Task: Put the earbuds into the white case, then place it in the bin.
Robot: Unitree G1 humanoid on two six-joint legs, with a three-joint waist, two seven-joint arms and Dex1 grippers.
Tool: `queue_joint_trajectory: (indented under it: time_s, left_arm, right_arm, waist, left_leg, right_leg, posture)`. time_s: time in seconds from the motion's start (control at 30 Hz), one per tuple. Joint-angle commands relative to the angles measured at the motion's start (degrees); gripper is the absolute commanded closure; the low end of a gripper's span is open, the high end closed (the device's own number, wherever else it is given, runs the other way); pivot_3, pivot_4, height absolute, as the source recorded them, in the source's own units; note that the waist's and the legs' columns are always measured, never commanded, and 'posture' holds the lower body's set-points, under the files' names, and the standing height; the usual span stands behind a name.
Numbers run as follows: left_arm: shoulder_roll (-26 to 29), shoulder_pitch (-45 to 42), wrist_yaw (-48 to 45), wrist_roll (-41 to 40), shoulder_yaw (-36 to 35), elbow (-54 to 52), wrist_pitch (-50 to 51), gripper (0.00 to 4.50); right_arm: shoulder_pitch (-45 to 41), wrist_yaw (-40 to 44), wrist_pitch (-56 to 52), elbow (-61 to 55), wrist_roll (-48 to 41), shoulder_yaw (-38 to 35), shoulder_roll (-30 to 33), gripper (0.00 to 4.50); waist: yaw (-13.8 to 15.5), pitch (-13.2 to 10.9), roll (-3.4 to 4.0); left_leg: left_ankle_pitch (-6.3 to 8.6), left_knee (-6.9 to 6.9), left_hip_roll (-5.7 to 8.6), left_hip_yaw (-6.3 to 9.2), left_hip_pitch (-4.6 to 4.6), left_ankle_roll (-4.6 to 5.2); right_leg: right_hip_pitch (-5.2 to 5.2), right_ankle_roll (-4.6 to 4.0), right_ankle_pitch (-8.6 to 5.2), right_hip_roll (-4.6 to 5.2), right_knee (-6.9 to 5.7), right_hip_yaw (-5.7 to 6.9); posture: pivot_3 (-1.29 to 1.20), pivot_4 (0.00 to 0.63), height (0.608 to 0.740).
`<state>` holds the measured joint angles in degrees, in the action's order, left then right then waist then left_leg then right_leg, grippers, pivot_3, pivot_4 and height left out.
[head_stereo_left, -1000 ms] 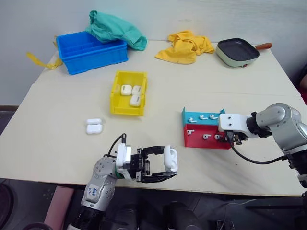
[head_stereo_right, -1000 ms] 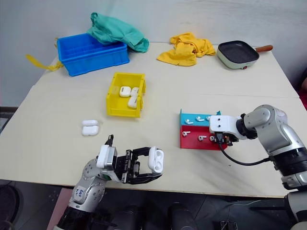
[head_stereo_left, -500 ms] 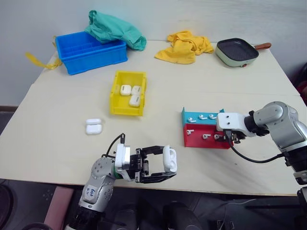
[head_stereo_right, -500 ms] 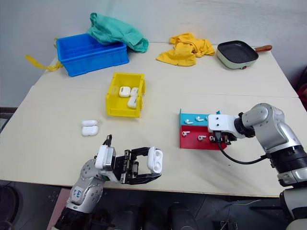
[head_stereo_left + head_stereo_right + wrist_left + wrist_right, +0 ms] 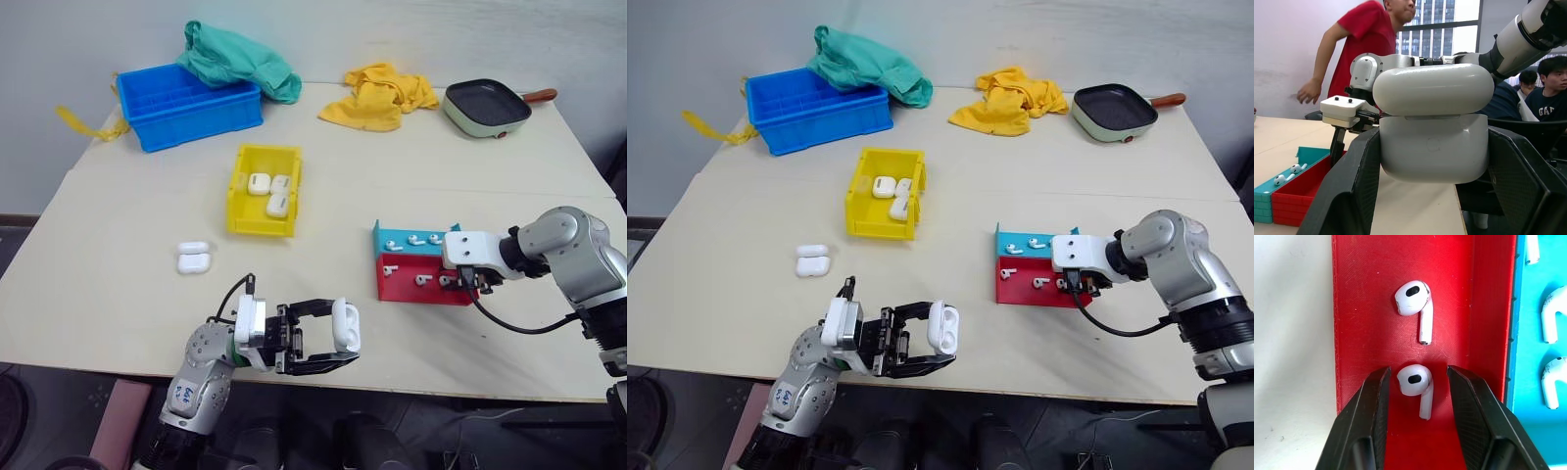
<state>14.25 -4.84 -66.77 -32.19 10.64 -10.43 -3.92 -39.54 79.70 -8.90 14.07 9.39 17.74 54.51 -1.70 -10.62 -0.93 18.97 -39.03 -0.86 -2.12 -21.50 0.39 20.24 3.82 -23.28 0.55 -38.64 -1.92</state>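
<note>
Near the desk's (image 5: 118, 294) front edge, the left gripper (image 5: 328, 338) was clenched on the white case (image 5: 346, 326), held upright above the edge with its lid end up. A second case (image 5: 193, 258) lay towards the left edge, and the bin (image 5: 263, 190), holding three more cases, sat mid-desk behind it. Towards the right edge, the right gripper (image 5: 1418, 396) pointed down into the red half of the teal-and-red tray (image 5: 411, 289), its jaws parted and straddling one earbud (image 5: 1414, 382) without touching it; the stem ran along the fingers. A second earbud (image 5: 1414, 301) lay just beyond, close enough to be nudged. The left gripper was plainly nearer.
</note>
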Motion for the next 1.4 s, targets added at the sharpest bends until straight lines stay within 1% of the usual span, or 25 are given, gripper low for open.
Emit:
queue_joint_trajectory:
  time_s: [0.03, 0.07, 0.1, 0.37, 0.47, 0.57, 0.63, 0.67, 0.7, 0.73, 0.8, 0.83, 0.9, 0.97, 1.0, 1.1, 1.23, 1.4]
  left_arm:
    - [0.1, 0.0, 0.0, -0.2, 0.3, -2.1, -0.6, 1.72]
    - [0.2, 0.0, 0.0, -0.2, 0.3, -2.1, -0.6, 1.72]
    - [0.2, -0.1, -0.1, -0.3, 0.2, -2.1, -0.6, 1.72]
    - [0.1, -1.0, -0.3, -0.4, -0.5, -1.3, -1.4, 1.72]
    - [-0.2, -3.2, -1.0, -1.8, -1.3, -0.5, -0.8, 1.72]
    - [0.2, -6.1, -2.5, -4.1, -1.2, -0.1, 2.4, 1.72]
    - [0.0, -7.5, -2.6, -4.5, -1.2, 0.6, 3.2, 1.72]
    - [-0.9, -8.6, -2.6, -4.5, -1.3, 1.3, 2.7, 1.72]
    - [-1.9, -9.8, -2.7, -4.8, -1.4, 2.0, 2.3, 1.72]
    - [-3.1, -11.2, -2.6, -5.2, -1.6, 2.9, 2.0, 1.72]
    - [-4.8, -13.5, -2.6, -6.0, -1.7, 4.5, 2.2, 1.72]
    - [-5.2, -14.3, -2.8, -6.5, -1.8, 5.2, 2.6, 1.72]
    - [-5.4, -15.3, -3.7, -7.5, -2.1, 6.2, 4.3, 1.72]
    - [-5.6, -16.0, -4.7, -8.7, -2.2, 7.2, 6.1, 1.72]
    - [-5.8, -16.4, -4.8, -9.4, -2.3, 7.6, 7.2, 1.72]
    - [-6.5, -17.4, -4.3, -11.0, -3.2, 7.7, 9.7, 1.72]
    - [-7.0, -18.2, -3.6, -12.6, -4.1, 6.6, 13.0, 1.72]
    - [-7.6, -18.6, -3.9, -11.9, -3.5, 5.8, 13.6, 1.72]
  right_arm:
    - [0.2, 0.6, -0.1, 0.8, 1.0, 0.6, 0.2, 3.50]
    - [0.2, 0.6, -0.1, 0.9, 1.0, 0.5, 0.2, 3.86]
    - [0.1, 0.6, 0.0, 1.0, 1.0, 0.5, 0.2, 4.04]
    - [-0.5, 0.4, 0.6, 1.4, 0.9, -0.1, 0.3, 4.04]
    - [-0.1, -0.1, 2.6, -0.5, -1.6, -3.5, 1.8, 4.04]
    - [3.1, 3.0, -0.6, -6.0, -11.5, -11.7, 3.7, 4.04]
    - [5.6, 3.6, -3.7, -9.3, -16.1, -15.9, 4.4, 4.04]
    - [7.8, 3.3, -6.3, -12.0, -19.7, -19.4, 4.1, 4.04]
    - [10.0, 1.8, -10.8, -15.6, -24.6, -23.8, 2.7, 4.04]
    - [11.8, -1.2, -15.3, -19.7, -30.7, -29.1, 0.0, 4.04]
    - [14.7, -9.2, -22.6, -27.0, -43.4, -38.3, -6.5, 4.04]
    - [15.7, -12.7, -25.6, -29.6, -50.0, -41.3, -9.1, 4.04]
    - [18.2, -18.3, -25.2, -35.7, -57.1, -44.1, -14.6, 4.04]
    - [20.6, -24.6, -25.6, -42.5, -61.5, -44.2, -19.7, 4.04]
    - [21.6, -26.5, -25.3, -45.6, -63.5, -43.3, -21.7, 4.04]
    - [23.6, -29.0, -22.4, -51.9, -65.0, -39.6, -25.9, 4.04]
    - [23.6, -30.8, -18.0, -55.1, -63.1, -34.3, -29.4, 4.04]
    - [24.8, -30.7, -14.4, -54.9, -60.8, -30.5, -29.8, 4.04]
  waist:
    - [0.0, 0.0, 0.00]
    - [0.0, 0.0, 0.00]
    - [0.0, 0.0, 0.00]
    - [0.0, 0.0, 0.00]
    - [0.0, 0.0, 0.00]
    - [0.1, 0.0, 0.00]
    - [0.3, 0.0, 0.03]
    - [0.2, 0.0, 0.03]
    - [0.2, 0.0, 0.03]
    - [0.2, 0.0, 0.03]
    - [0.3, 0.0, 0.03]
    - [0.3, 0.0, 0.01]
    - [0.1, 0.0, 0.00]
    - [0.0, 0.0, 0.01]
    - [0.0, 0.0, 0.01]
    - [0.1, 0.0, 0.01]
    - [0.1, 0.0, 0.01]
    - [0.1, 0.0, 0.01]
  left_leg:
    - [0.00, -0.01, 0.00, 0.00, 0.00, 0.00]
    - [0.00, -0.01, 0.00, 0.00, 0.00, 0.00]
    - [0.00, -0.01, 0.00, 0.00, 0.00, 0.00]
    - [0.00, -0.02, 0.00, 0.00, 0.04, 0.00]
    - [0.00, -0.02, 0.00, 0.00, 0.04, 0.01]
    - [0.00, -0.02, 0.00, 0.00, 0.02, 0.01]
    - [0.00, 0.00, 0.00, 0.01, -0.02, 0.01]
    - [0.00, 0.01, 0.00, 0.04, -0.04, 0.01]
    - [0.00, 0.03, 0.00, 0.04, -0.04, 0.01]
    - [0.01, 0.04, 0.00, 0.04, -0.04, 0.02]
    - [0.01, 0.06, 0.00, 0.06, -0.04, 0.03]
    - [0.01, 0.05, 0.00, 0.07, -0.05, 0.03]
    - [0.01, -0.02, 0.00, 0.10, -0.07, 0.02]
    - [-0.01, -0.04, 0.00, 0.08, -0.08, 0.00]
    - [-0.01, -0.01, 0.00, 0.07, -0.04, -0.01]
    - [-0.01, 0.01, 0.00, 0.07, -0.05, -0.01]
    - [-0.01, 0.00, 0.01, 0.07, -0.06, 0.01]
    - [-0.01, 0.02, 0.01, 0.08, -0.06, 0.01]
  right_leg:
    - [0.00, 0.00, 0.00, 0.00, 0.00, 0.00]
    - [0.00, 0.00, 0.00, 0.00, 0.00, 0.00]
    - [-0.01, 0.00, 0.00, 0.00, 0.00, 0.00]
    - [-0.06, 0.00, 0.00, 0.00, 0.02, 0.00]
    - [-0.06, 0.00, 0.00, 0.00, 0.02, 0.00]
    - [-0.05, 0.00, 0.00, 0.00, 0.01, 0.01]
    - [-0.03, 0.00, 0.00, 0.00, 0.02, 0.03]
    - [-0.01, 0.00, 0.00, -0.01, 0.04, 0.07]
    - [-0.02, 0.00, 0.00, 0.00, 0.04, 0.08]
    - [-0.03, 0.00, 0.00, -0.01, 0.07, 0.08]
    - [-0.06, 0.01, 0.00, -0.01, 0.09, 0.12]
    - [-0.06, 0.00, 0.00, -0.01, 0.10, 0.12]
    - [-0.10, 0.01, 0.01, -0.03, 0.09, 0.15]
    - [-0.11, 0.02, 0.01, -0.05, 0.07, 0.15]
    - [-0.12, 0.02, 0.01, -0.08, 0.05, 0.11]
    - [-0.08, 0.02, 0.01, -0.07, 0.03, 0.09]
    - [-0.10, 0.07, 0.04, -0.05, 0.11, 0.07]
    - [-0.08, 0.08, 0.04, -0.05, 0.11, 0.08]
  posture:
    - [0.00, 0.150, 0.740]
    - [0.00, 0.150, 0.740]
    - [0.00, 0.150, 0.740]
    - [0.00, 0.150, 0.740]
    - [0.00, 0.150, 0.740]
    - [0.00, 0.150, 0.740]
    - [0.00, 0.150, 0.740]
    - [0.00, 0.150, 0.740]
    - [0.00, 0.150, 0.740]
    - [0.00, 0.150, 0.740]
    - [0.00, 0.150, 0.740]
    - [0.00, 0.150, 0.740]
    - [0.00, 0.150, 0.740]
    - [0.00, 0.150, 0.740]
    - [0.00, 0.150, 0.740]
    - [0.00, 0.150, 0.740]
    - [0.00, 0.150, 0.740]
    - [0.00, 0.150, 0.740]
